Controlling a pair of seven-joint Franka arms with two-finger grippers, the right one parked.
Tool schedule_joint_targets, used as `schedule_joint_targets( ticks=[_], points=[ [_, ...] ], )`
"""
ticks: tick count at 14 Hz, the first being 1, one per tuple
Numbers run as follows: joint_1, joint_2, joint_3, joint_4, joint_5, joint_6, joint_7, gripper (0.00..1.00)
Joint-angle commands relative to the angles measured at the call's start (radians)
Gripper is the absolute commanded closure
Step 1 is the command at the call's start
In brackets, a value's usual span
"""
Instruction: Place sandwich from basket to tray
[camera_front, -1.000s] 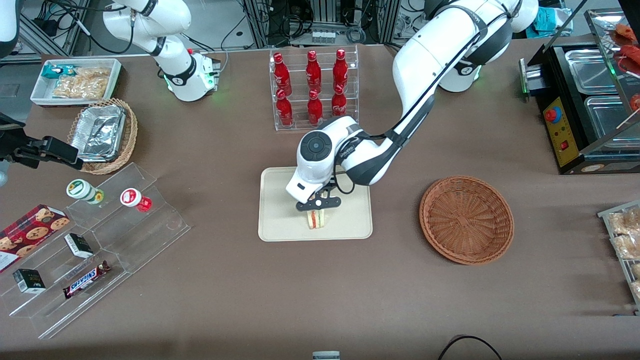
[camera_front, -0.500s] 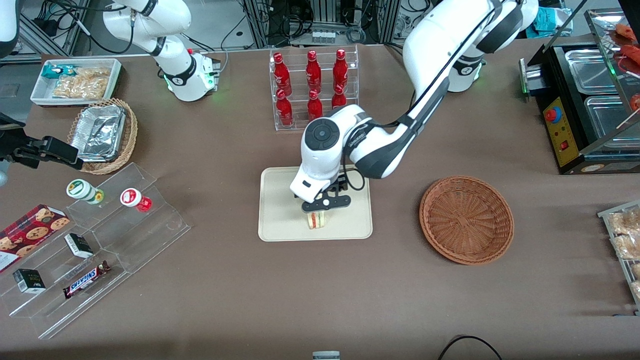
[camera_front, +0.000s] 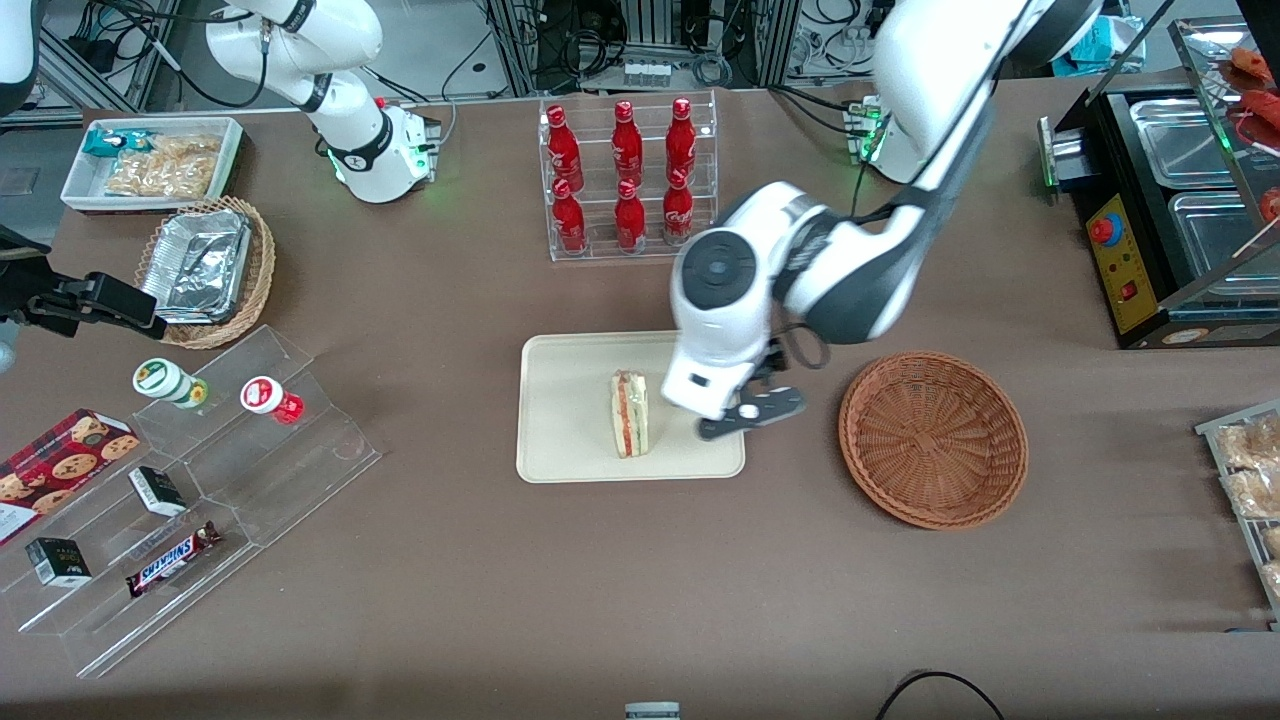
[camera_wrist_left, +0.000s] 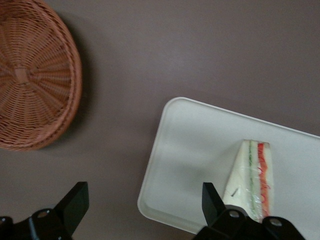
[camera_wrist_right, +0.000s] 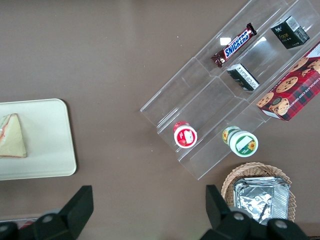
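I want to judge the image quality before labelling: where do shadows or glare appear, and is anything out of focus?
Front view: soft, even light; the foil containers show glare. Left wrist view: the wicker basket casts a dark shadow on the table, the sandwich a faint one on the tray; the open end effector looks blurred at its edges, above the tray's edge.

A clear rack (camera_front: 628, 180) holds six red bottles, in the middle of the brown table (camera_front: 600, 600); toward the parked arm's end lie a white bin of snacks (camera_front: 150, 160) and, nearer the camera, a pale wicker basket (camera_front: 255, 275) with foil containers; a stepped acrylic stand (camera_front: 300, 460) carries two small cups, a Snickers bar (camera_front: 172, 560) and two dark boxes, perhaps chocolate; a cookie box (camera_front: 60, 465) lies beside it; toward the working arm's end stands a black appliance (camera_front: 1130, 270) with steel pans.
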Motion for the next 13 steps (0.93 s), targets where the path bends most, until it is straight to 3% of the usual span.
schedule_joint_targets(
  ticks=[1, 7, 13],
  points=[
    [0.12, -0.168, -0.013, -0.201, -0.056, 0.001, 0.155, 0.0],
    [0.319, -0.42, -0.01, -0.43, -0.098, -0.066, 0.507, 0.0],
    [0.444, -0.534, 0.02, -0.415, -0.15, -0.221, 0.769, 0.0]
  ],
)
